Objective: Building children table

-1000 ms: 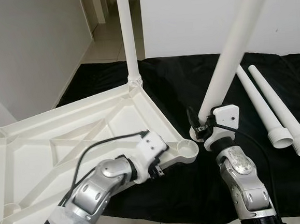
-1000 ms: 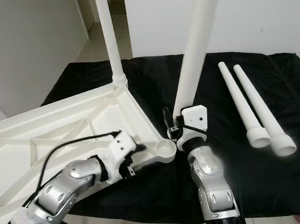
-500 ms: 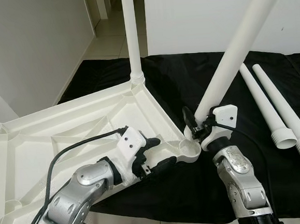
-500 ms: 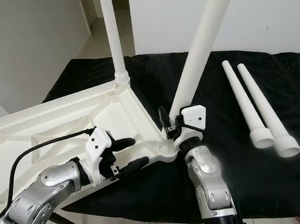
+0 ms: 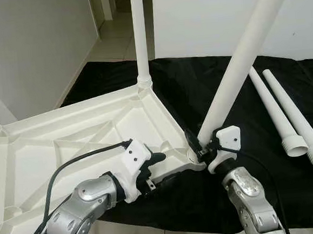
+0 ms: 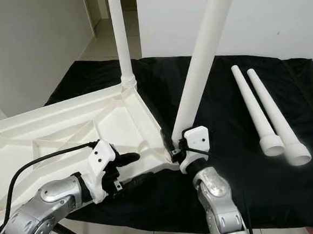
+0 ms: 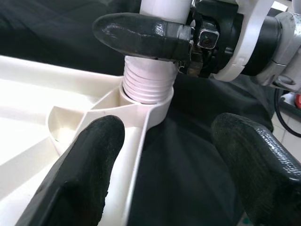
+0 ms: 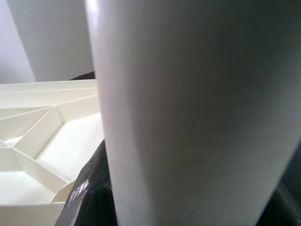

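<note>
White tabletop (image 5: 66, 140) lying upside down, ribbed underside up, partly on the black cloth (image 5: 197, 86) and overhanging its near-left edge. One white leg (image 5: 141, 37) already upright in the far corner socket. Second leg (image 5: 239, 61) seated in the near-right corner socket (image 7: 146, 101), threaded end entering the collar, shaft leaning to the right and away. Right hand (image 5: 198, 146) clamped around the base of that leg just above the socket; one black finger (image 7: 141, 34) across the front of the shaft in the left wrist view. Left hand (image 5: 159, 168) just left of the same corner, fingers spread wide apart, gripping nothing; upper finger over the tabletop rim, lower finger beneath the edge, tips near the socket. Two spare legs (image 5: 286, 112) lying side by side on the cloth at far right, wide ends toward the near side, well apart from both hands. White walls and tiled floor (image 5: 113, 44) beyond.
</note>
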You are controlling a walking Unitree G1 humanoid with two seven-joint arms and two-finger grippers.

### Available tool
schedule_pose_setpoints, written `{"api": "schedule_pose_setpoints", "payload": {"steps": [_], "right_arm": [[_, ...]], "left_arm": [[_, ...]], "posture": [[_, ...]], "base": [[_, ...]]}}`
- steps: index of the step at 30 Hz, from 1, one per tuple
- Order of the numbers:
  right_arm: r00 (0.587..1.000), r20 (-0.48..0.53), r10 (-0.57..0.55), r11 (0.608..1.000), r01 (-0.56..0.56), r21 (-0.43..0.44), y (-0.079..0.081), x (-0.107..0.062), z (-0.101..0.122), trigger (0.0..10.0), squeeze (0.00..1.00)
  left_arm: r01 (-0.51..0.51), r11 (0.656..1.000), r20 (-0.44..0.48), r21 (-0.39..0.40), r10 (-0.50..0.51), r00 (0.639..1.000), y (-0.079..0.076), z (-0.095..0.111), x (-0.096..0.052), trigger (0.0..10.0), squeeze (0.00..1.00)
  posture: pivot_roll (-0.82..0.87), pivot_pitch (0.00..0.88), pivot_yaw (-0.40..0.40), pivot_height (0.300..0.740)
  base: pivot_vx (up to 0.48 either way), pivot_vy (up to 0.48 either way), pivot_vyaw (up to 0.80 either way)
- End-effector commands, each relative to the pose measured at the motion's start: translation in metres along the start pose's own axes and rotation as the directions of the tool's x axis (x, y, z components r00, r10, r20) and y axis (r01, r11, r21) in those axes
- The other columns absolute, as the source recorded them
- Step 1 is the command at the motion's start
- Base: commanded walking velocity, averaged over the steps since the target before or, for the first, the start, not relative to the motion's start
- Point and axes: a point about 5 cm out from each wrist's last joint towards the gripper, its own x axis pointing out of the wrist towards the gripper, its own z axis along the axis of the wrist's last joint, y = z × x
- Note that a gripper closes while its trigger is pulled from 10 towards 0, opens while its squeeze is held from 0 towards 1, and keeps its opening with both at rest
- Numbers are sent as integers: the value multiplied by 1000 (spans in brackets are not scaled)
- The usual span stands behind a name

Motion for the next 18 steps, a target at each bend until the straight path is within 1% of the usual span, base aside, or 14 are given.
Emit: {"api": "schedule_pose_setpoints", "payload": {"steps": [1, 6, 7, 8, 10, 12, 13, 15, 16, 18], "right_arm": [[996, -92, 9, 1000, -9, 2, 0, -8, -20, 10000, 0], [994, -104, 20, 1000, -22, -18, -1, -8, -24, 10000, 0], [994, -105, 37, 998, -42, -44, -2, -7, -24, 10000, 0], [992, -105, 74, 992, -84, -94, -2, -4, -24, 10000, 0], [991, -106, 82, 990, -93, -105, -2, -3, -24, 10000, 0], [985, -110, 136, 975, -152, -163, -1, -1, -24, 10000, 0], [985, -110, 136, 975, -152, -163, -1, -1, -24, 10000, 0], [977, -114, 183, 959, -203, -198, 1, 0, -24, 10000, 0], [977, -114, 183, 959, -203, -198, 1, 0, -24, 10000, 0], [968, -122, 220, 949, -241, -202, 3, 0, -25, 10000, 0]], "left_arm": [[10, 1000, -16, -19, -11, 1000, -2, -2, -2, 10000, 0], [10, 1000, -18, -22, -11, 1000, -2, -2, -2, 10000, 0], [10, 1000, -20, -20, -10, 1000, -2, -2, -2, 10000, 0], [9, 1000, -21, -17, -9, 1000, -2, -1, -1, 10000, 0], [9, 1000, -21, -17, -9, 1000, -2, -1, -1, 10000, 0], [6, 1000, -19, -15, -7, 1000, -2, -1, -1, 10000, 0], [6, 1000, -19, -15, -7, 1000, -2, -1, -1, 10000, 0], [3, 1000, -18, -14, -4, 1000, -1, 0, -1, 10000, 0], [3, 1000, -18, -14, -4, 1000, -1, 0, -1, 10000, 0], [-1, 1000, -18, -13, 1, 1000, -1, 1, -1, 10000, 0]], "posture": [[-74, 36, 33, 740], [-76, 40, 36, 740], [-76, 43, 40, 740], [-76, 49, 45, 740], [-76, 49, 45, 740], [-73, 57, 49, 740], [-73, 57, 49, 740], [-72, 59, 50, 740], [-72, 59, 50, 740], [-71, 59, 52, 740]], "base": [[0, 0, 0], [0, 0, 0], [0, 0, 0], [0, 0, 0], [0, 0, 0], [0, 0, 0], [0, 0, 0], [0, 0, 0], [0, 0, 0], [0, 0, 0]]}}
